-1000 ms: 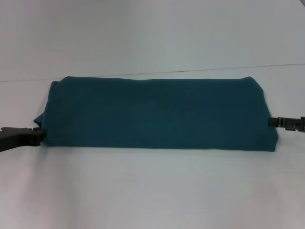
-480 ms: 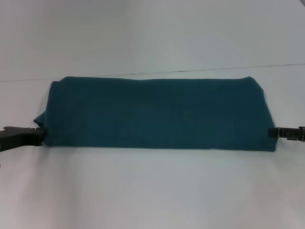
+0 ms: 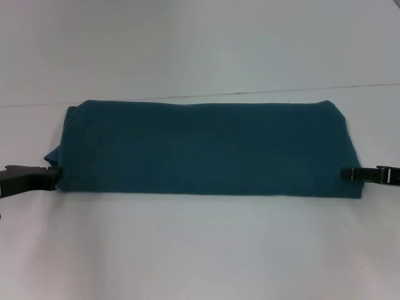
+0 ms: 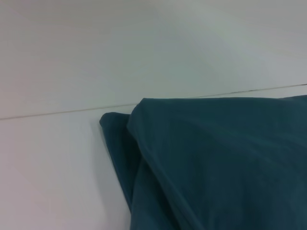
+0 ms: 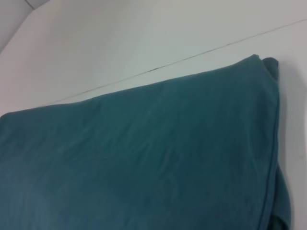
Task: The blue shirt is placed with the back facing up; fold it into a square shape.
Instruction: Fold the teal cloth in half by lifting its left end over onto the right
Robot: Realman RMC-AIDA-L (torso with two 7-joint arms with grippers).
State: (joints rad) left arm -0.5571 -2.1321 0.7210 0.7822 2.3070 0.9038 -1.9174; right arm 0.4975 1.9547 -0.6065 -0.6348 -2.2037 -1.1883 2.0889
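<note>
The blue shirt (image 3: 206, 147) lies on the white table (image 3: 200, 250), folded into a long, flat band running left to right with its plain side up. My left gripper (image 3: 55, 177) sits low at the band's near-left corner, touching the fabric edge. My right gripper (image 3: 347, 174) sits low at the band's near-right corner, its tip over the fabric edge. The left wrist view shows the shirt's layered left end (image 4: 216, 163). The right wrist view shows the shirt's right end (image 5: 144, 153) with stacked folds at its edge.
A thin dark seam (image 3: 250, 94) runs across the table just behind the shirt. White table surface lies in front of the shirt and behind it.
My right gripper has moved down along the shirt's right edge and then inward onto the near-right corner. The left gripper and the shirt have hardly moved.
</note>
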